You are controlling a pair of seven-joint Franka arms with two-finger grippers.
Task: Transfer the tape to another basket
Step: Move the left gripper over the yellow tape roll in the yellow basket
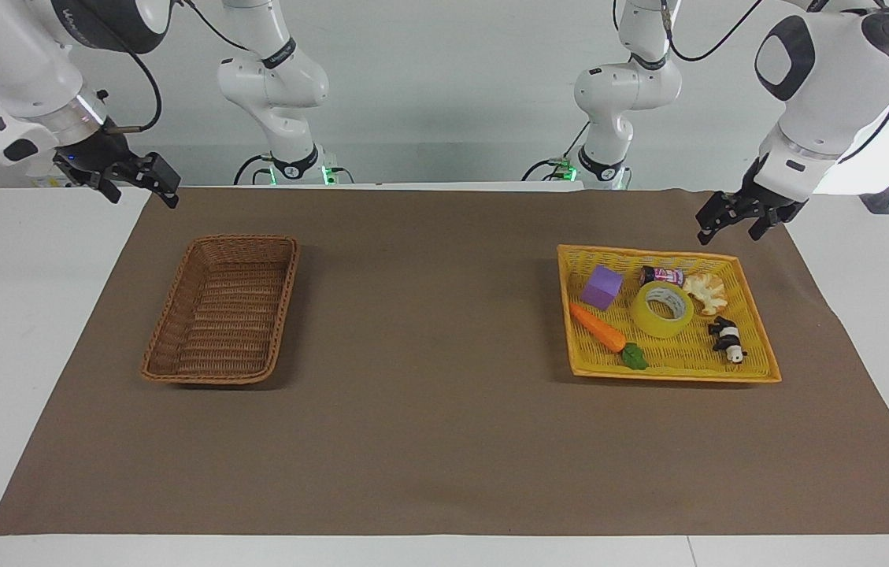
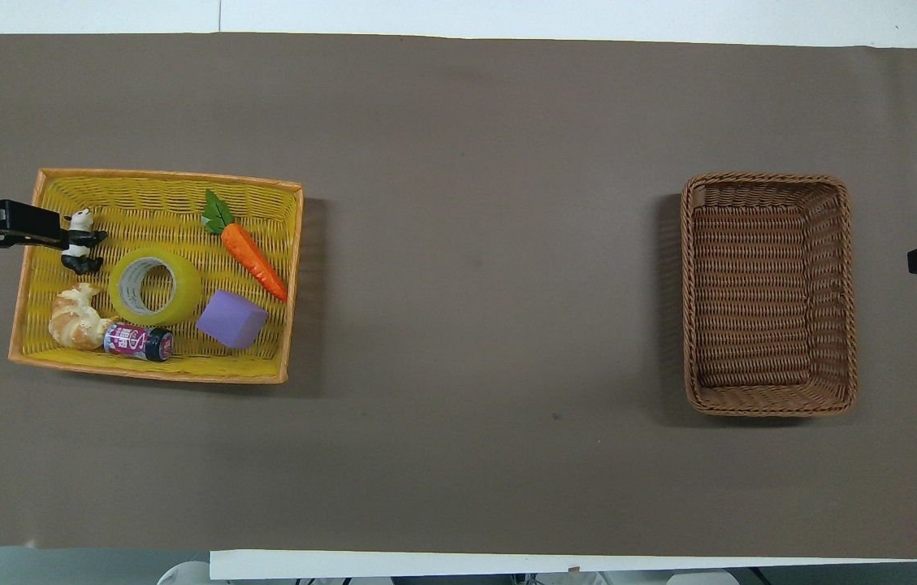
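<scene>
The tape (image 1: 663, 309) lies flat in the yellow basket (image 1: 759, 376), between the purple block (image 1: 601, 287) and the panda (image 1: 727, 339), its core hole facing straight up, so it has no long axis to align with. Bring the left gripper (image 1: 729, 221), now up over the tabletop just beside that basket's rim, above the roll; drop one finger into the hole and pinch the wall. Its jaws are open. The right gripper (image 1: 141, 180) waits near the brown basket (image 1: 217, 309), jaws likewise open.

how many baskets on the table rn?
2. The yellow basket holding the tape sits toward the left arm's end; the brown basket sits toward the right arm's end. Nothing could hide a third.
</scene>
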